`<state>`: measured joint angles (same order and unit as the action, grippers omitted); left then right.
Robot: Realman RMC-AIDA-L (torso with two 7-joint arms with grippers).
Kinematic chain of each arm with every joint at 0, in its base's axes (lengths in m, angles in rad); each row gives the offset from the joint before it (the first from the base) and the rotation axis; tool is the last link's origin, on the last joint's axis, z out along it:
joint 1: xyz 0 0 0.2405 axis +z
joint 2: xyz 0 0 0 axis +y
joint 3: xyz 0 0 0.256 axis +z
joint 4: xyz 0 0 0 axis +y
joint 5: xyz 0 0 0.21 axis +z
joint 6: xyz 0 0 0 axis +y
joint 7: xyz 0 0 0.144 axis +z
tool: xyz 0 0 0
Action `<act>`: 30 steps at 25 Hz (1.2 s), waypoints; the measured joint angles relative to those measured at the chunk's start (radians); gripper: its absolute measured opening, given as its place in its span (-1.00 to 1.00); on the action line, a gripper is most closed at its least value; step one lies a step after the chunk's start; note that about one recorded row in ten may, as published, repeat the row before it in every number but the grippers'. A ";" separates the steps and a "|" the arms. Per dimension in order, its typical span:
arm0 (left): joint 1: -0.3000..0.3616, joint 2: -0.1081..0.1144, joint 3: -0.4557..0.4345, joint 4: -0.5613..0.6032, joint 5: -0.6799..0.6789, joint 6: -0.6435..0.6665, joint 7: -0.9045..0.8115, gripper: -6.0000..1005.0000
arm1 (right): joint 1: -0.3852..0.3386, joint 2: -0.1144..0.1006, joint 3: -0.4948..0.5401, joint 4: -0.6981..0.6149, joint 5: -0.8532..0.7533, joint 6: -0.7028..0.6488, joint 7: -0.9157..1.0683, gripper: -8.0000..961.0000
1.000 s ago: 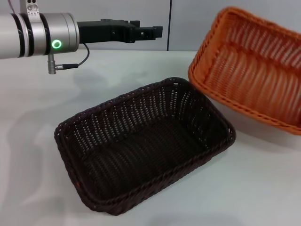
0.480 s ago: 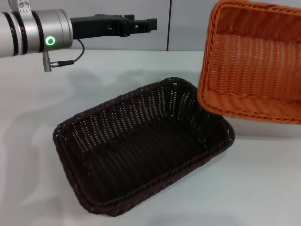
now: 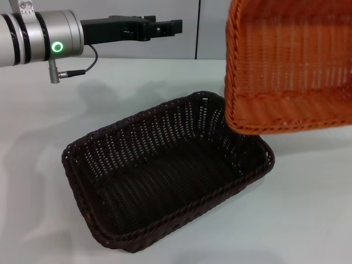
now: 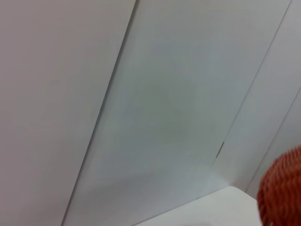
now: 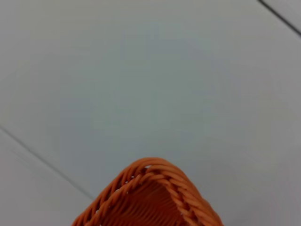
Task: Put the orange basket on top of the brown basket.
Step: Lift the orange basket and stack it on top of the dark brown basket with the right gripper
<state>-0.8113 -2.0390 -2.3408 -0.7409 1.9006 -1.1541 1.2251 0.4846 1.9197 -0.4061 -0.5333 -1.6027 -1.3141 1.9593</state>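
Observation:
The orange basket [image 3: 286, 66] hangs in the air at the upper right of the head view, tilted with its opening toward me. Its lower edge is above the far right corner of the brown basket [image 3: 165, 170], which sits on the white table [image 3: 308, 209]. What holds the orange basket is out of frame, and my right gripper does not show. A corner of the orange basket's rim shows in the right wrist view [image 5: 150, 197], and a bit of it shows in the left wrist view [image 4: 282, 193]. My left gripper [image 3: 175, 27] is held high at the back left, well away from both baskets.
A grey panelled wall [image 3: 209, 27] stands behind the table. The left arm [image 3: 38, 36] reaches in from the left edge, above the table.
The orange basket has risen and moved left, from being held tilted lower down at the right to hanging over the brown basket's far right corner. The left arm drew back slightly to the left, then stayed still.

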 joint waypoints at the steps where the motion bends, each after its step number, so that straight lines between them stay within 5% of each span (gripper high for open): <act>1: 0.000 -0.001 -0.001 0.000 0.000 0.001 0.000 0.68 | 0.006 0.003 -0.004 0.004 0.019 -0.011 -0.009 -0.51; 9: 0.000 -0.007 -0.001 0.000 -0.001 0.045 0.010 0.68 | 0.088 0.020 -0.102 0.039 0.045 -0.096 -0.017 -0.50; 23: 0.020 -0.008 -0.002 -0.002 -0.067 0.196 0.048 0.68 | 0.108 0.114 -0.250 0.080 0.041 -0.124 -0.016 -0.49; 30: 0.008 -0.011 0.007 0.006 -0.068 0.211 0.057 0.68 | 0.117 0.130 -0.386 0.132 0.037 -0.077 -0.006 -0.48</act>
<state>-0.8038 -2.0495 -2.3341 -0.7353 1.8329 -0.9434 1.2818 0.6016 2.0496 -0.7918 -0.4011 -1.5654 -1.3915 1.9534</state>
